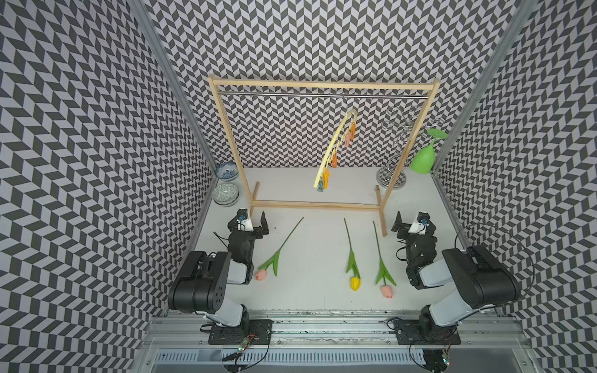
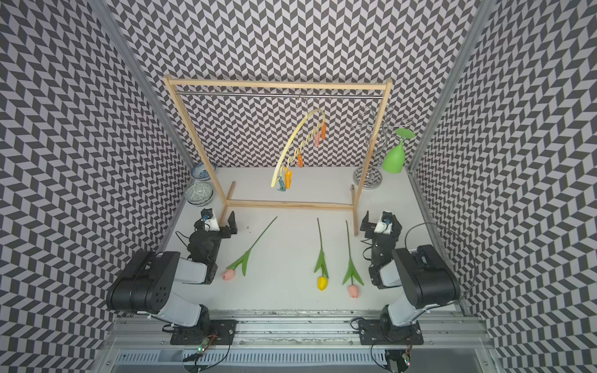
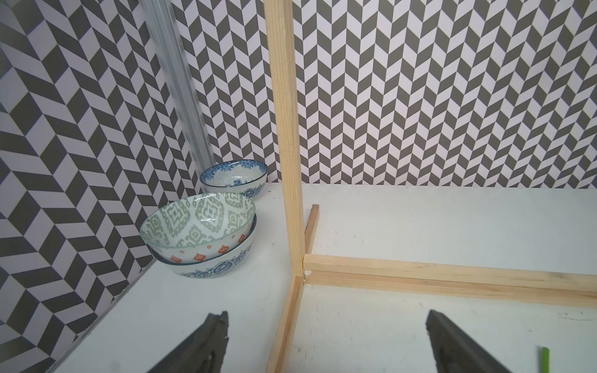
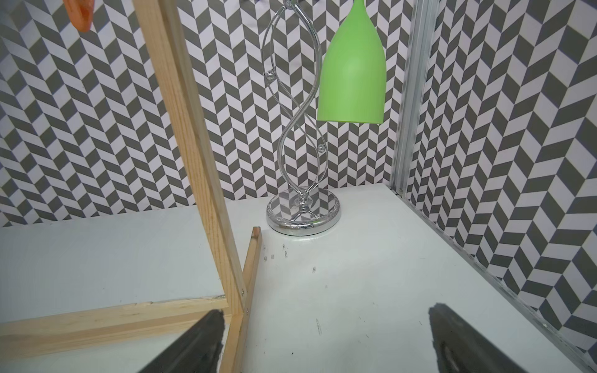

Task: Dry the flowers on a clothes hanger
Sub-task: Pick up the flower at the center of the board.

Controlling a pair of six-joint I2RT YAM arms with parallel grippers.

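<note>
Both grippers are seen with the jaws spread wide and nothing between them. The left gripper (image 1: 253, 220) is held low over the worktop (image 1: 316, 300) at the left foot of the wooden rack (image 1: 323, 85); in the left wrist view that foot is seen running between its fingers (image 3: 216, 336). The right gripper (image 1: 413, 220) is held low near the rack's right foot, which is seen just beside one of its fingers (image 4: 206, 336) in the right wrist view.

Between the two arms the flowers are laid flat, heads toward the front edge and stems toward the rack. One pink tulip (image 1: 274, 261) is placed just beside the left arm, its stem slanted. The yellow tulip (image 1: 352, 263) is found near the middle, with the other pink tulip (image 1: 383, 273) beside it on the right.

The clothes hanger (image 1: 334, 158) is hung by its hook from the rack's metal rail (image 1: 290, 94), with the clothespins dangling below it.

Patterned bowls (image 1: 225, 193) are set in the back left corner. A wire stand (image 1: 391, 179) carrying an upturned green glass (image 1: 421, 161) is set in the back right corner.
</note>
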